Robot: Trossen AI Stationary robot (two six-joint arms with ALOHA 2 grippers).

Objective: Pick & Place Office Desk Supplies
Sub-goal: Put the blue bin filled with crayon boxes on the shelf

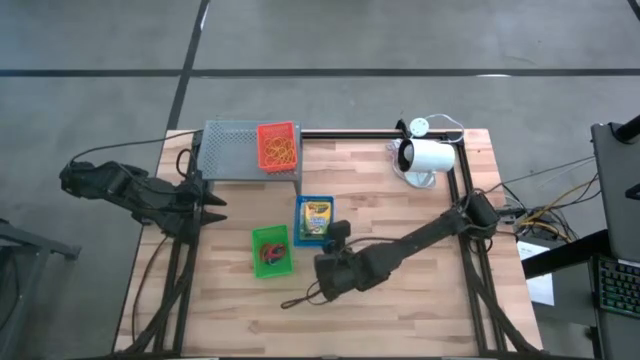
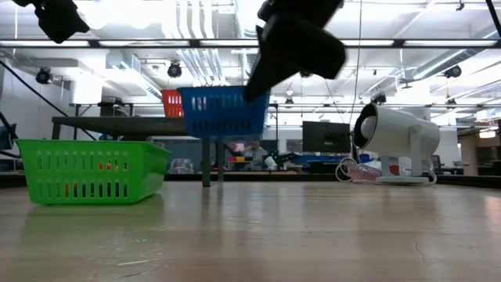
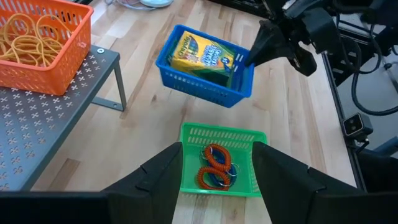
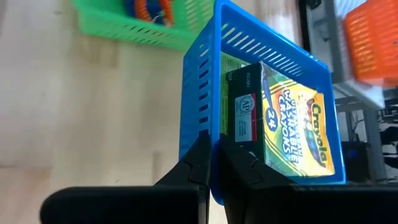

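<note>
High view showed the wooden table (image 1: 420, 290) from above, with the right gripper (image 1: 336, 240) at the near edge of a blue basket (image 1: 313, 238) that carried a crayon box (image 1: 316, 216), just beside a green basket (image 1: 270, 265) and a grey perforated rack (image 1: 232, 152). That overhead angle could not show whether the blue basket rested on the wood. The low view settled it: the blue basket (image 2: 223, 111) hung clear above the tabletop, while the green basket (image 2: 86, 168) sat on the surface and a white cylindrical device (image 2: 395, 141) stood to one side. The right wrist view caught the grip itself, the two dark fingers (image 4: 200, 163) pinched tight on the blue basket's wall (image 4: 196, 93), one finger outside and one inside, with the crayon box (image 4: 292, 124) lying within. The left wrist view showed red and blue elastic loops (image 3: 216, 167) in the green basket and thin orange rubber bands (image 3: 28, 37) in an orange basket (image 3: 59, 68) on top of the rack. The left gripper (image 3: 217, 180) hovered half open and empty above the green basket.
</note>
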